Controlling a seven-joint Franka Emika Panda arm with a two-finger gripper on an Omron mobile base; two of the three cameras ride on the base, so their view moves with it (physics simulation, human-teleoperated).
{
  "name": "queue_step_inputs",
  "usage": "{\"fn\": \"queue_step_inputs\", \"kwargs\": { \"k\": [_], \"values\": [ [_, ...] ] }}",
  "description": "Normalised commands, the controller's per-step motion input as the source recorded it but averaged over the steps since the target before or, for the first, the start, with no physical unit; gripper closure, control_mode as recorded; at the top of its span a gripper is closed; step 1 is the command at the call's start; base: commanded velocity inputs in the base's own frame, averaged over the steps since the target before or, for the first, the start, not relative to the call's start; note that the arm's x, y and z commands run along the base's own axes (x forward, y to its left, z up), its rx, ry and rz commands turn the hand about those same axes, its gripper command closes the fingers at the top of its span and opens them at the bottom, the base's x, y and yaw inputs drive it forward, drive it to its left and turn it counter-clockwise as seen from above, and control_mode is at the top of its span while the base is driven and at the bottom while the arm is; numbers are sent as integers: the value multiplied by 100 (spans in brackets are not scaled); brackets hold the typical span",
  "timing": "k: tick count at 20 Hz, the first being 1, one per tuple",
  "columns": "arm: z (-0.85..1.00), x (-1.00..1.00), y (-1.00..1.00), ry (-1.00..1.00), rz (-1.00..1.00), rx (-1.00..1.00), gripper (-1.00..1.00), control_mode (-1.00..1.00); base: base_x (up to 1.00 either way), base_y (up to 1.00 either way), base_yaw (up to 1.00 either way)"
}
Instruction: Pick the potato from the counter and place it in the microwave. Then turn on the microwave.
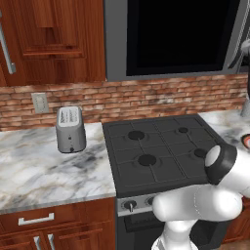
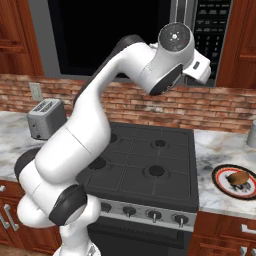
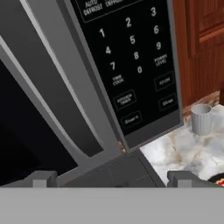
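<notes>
The potato (image 2: 239,178) is brown and lies on a round red-rimmed plate (image 2: 222,176) on the marble counter (image 2: 220,145), right of the stove. The microwave (image 2: 125,35) hangs above the stove, its black glass door (image 3: 26,144) beside a curved silver handle (image 3: 65,92) and a keypad (image 3: 131,57). My gripper (image 3: 113,178) is raised in front of the microwave's lower right corner, well above and left of the potato. Its fingertips (image 3: 41,179) stand wide apart with nothing between them. In the right base view the white hand (image 2: 199,66) sits at the keypad's lower left part.
A black gas stovetop (image 1: 156,146) lies under the microwave. A silver toaster (image 1: 71,129) stands on the left counter (image 1: 44,171) by a wall socket (image 1: 40,102). A grey cup (image 3: 201,119) stands at the back of the right counter. Wooden cabinets (image 1: 53,39) flank the microwave.
</notes>
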Motion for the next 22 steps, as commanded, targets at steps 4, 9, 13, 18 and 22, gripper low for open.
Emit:
{"fn": "queue_step_inputs", "kwargs": {
  "k": [4, 9, 13, 18, 22],
  "values": [
    [25, 13, 0, -9, 0, 0, -100, -100, 0, 0, 0],
    [5, 28, 0, -3, 0, 0, -100, -100, 0, 0, 0],
    [0, 36, 9, 0, 0, 0, -100, -100, 0, 0, 0],
    [4, 16, 10, -2, 2, 0, -100, -100, 0, 0, 0],
    [0, 26, 3, 0, 3, 0, -100, -100, 0, 0, 0]
  ]
}}
